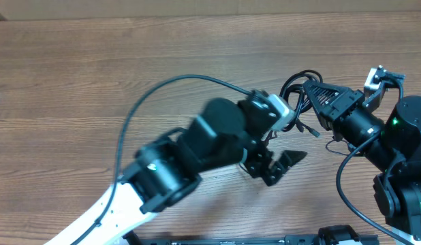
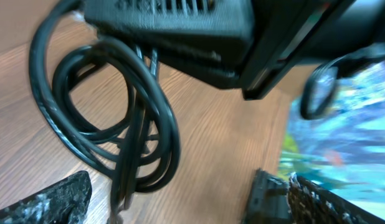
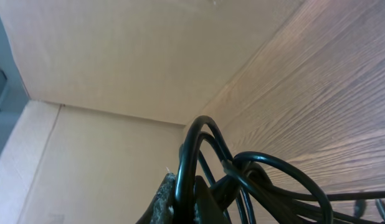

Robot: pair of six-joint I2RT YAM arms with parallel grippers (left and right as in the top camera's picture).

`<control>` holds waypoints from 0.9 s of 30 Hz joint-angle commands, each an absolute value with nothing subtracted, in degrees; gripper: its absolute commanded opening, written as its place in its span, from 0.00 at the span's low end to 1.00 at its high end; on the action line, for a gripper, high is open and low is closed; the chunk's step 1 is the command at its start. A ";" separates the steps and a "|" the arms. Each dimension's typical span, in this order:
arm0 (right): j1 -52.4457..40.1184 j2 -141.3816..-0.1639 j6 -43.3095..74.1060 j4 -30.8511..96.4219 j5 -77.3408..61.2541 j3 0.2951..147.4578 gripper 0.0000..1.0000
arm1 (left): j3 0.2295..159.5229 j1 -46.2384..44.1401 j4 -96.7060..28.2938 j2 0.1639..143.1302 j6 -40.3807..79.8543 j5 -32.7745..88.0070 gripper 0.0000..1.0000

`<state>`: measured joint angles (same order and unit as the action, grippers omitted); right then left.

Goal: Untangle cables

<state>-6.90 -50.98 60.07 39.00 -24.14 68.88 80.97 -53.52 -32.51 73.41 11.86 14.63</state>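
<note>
The cables (image 1: 293, 83) are a bunch of thin black loops held high above the wooden table (image 1: 95, 82), right of centre. Small plug ends (image 1: 310, 131) dangle below the bunch. My right gripper (image 1: 310, 89) reaches in from the right and is shut on the bunch. In the right wrist view one cord (image 3: 194, 163) is pinched between its fingers (image 3: 166, 198), and other loops (image 3: 276, 177) spread to the right. My left gripper (image 1: 279, 165) is open just below the bunch and holds nothing. Its wrist view shows the cable loops (image 2: 121, 124) hanging between its wide-apart fingertips (image 2: 52, 200), under the right gripper's body (image 2: 180, 25).
The left arm (image 1: 197, 153) lies diagonally from the lower left. Its own thick cable (image 1: 163, 88) arches over the table. The right arm's base (image 1: 404, 156) fills the right edge. A cardboard wall (image 3: 118, 74) borders the table's far side.
</note>
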 commanded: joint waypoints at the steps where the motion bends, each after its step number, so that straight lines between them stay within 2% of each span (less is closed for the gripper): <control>1: -7.16 -50.65 62.78 38.24 -23.11 69.84 0.04 | 81.49 -57.17 -31.40 75.57 11.92 -1.58 1.00; 6: -7.11 -50.76 61.45 39.35 -22.94 69.82 0.04 | 81.49 -58.63 -28.99 76.01 11.11 -14.70 1.00; 13: -7.11 -50.85 58.37 41.25 -25.76 69.82 0.04 | 81.49 -58.24 -25.89 76.07 9.89 -21.10 1.00; 18: -7.11 -50.85 56.49 42.72 -25.96 69.82 0.04 | 81.49 -56.62 -26.35 76.05 11.40 -21.34 0.99; 21: -7.11 -50.85 56.47 42.11 -27.07 69.82 0.04 | 81.49 -55.61 -28.42 76.05 12.56 -21.50 0.94; 23: -7.11 -50.85 56.47 42.09 -27.09 69.82 0.04 | 81.49 -53.43 -30.17 76.05 17.39 -21.19 0.93; 27: -7.11 -50.85 55.44 40.16 -30.02 69.82 0.04 | 81.49 -51.27 -30.68 76.07 17.80 -15.16 0.89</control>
